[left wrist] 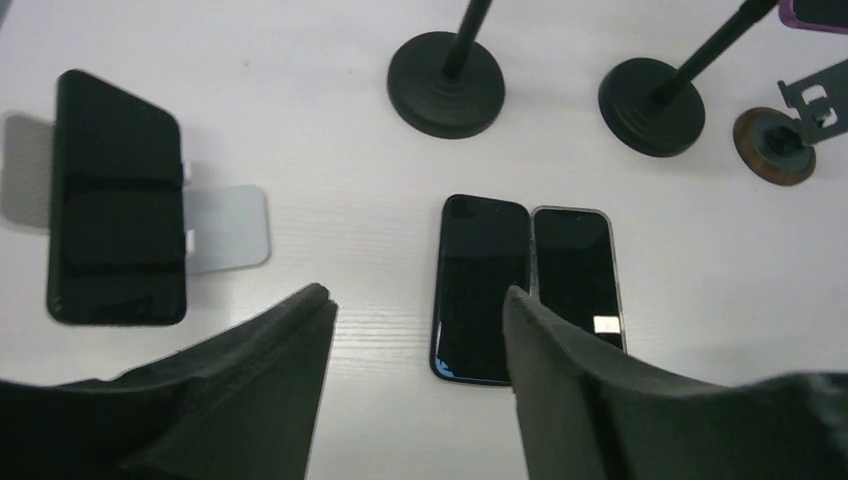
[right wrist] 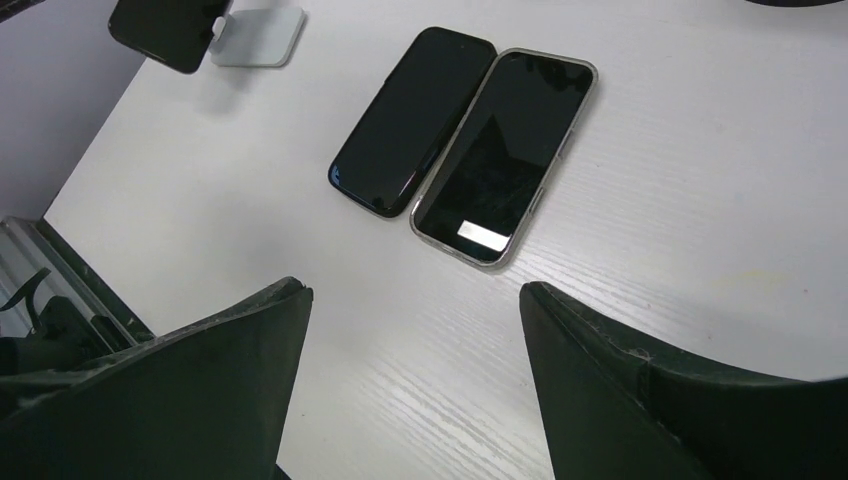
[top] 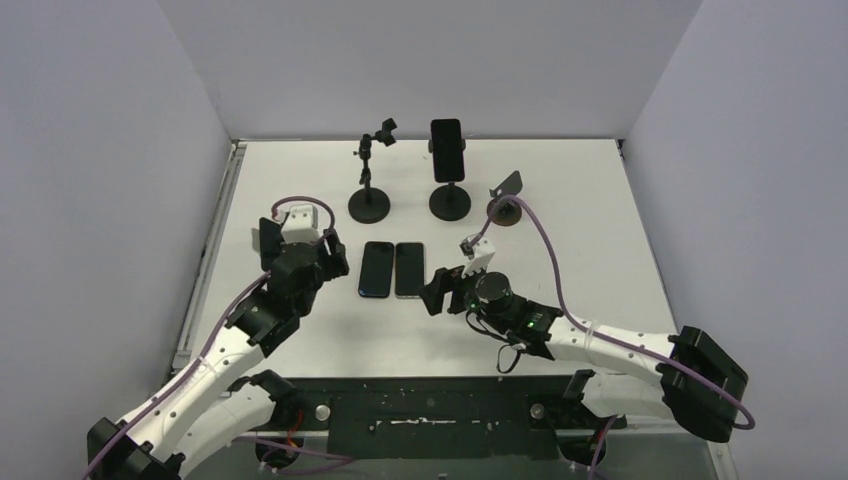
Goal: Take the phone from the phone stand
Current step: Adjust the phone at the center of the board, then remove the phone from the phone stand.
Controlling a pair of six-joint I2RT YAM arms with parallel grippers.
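Note:
A dark phone (top: 447,149) in a purple case is clamped upright on a black pole stand (top: 449,202) at the back centre; only its edge (left wrist: 815,10) shows in the left wrist view. Another dark phone (left wrist: 117,198) leans on a low white stand (left wrist: 225,228) at the table's left, also in the right wrist view (right wrist: 165,25). My left gripper (top: 336,258) (left wrist: 418,300) is open and empty, above the table between that white stand and two flat phones. My right gripper (top: 435,292) (right wrist: 412,292) is open and empty, just to the right of the flat phones.
Two phones (top: 377,268) (top: 409,268) lie flat side by side mid-table, also seen in the left wrist view (left wrist: 480,285) (left wrist: 575,275). An empty black clamp stand (top: 370,170) stands back left. A small stand with a brown base (top: 505,210) is back right.

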